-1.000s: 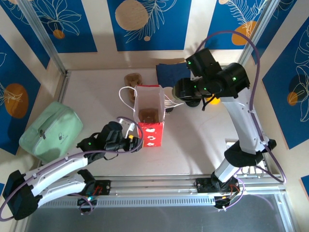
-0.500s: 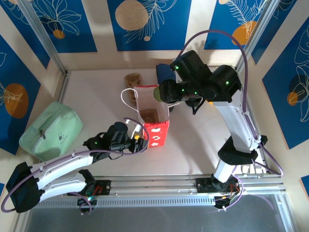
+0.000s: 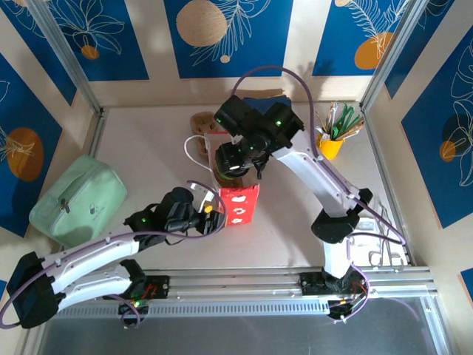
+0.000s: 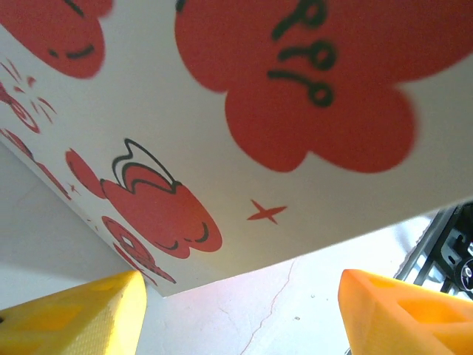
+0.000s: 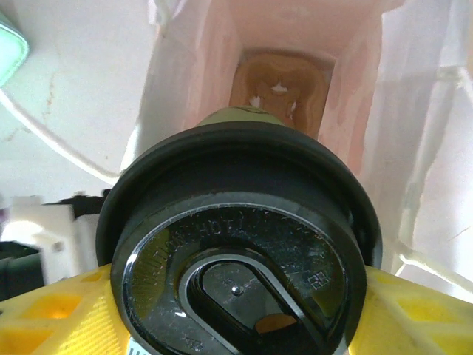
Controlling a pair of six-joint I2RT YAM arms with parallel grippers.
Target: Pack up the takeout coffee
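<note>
Right gripper [image 3: 236, 157], clamped on the lidded coffee cup [image 5: 240, 251], has swung from frame right to above the open bag [image 3: 238, 205]; lowering comes next.

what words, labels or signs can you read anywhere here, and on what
Nothing reads clearly.
Black lid on the coffee cup: raised lettering in a ring, too blurred to read.
Paper bag: no words, just red blobs with black squiggles and a small red star.
Green pouch: a small dark mark, too small to read.
</note>
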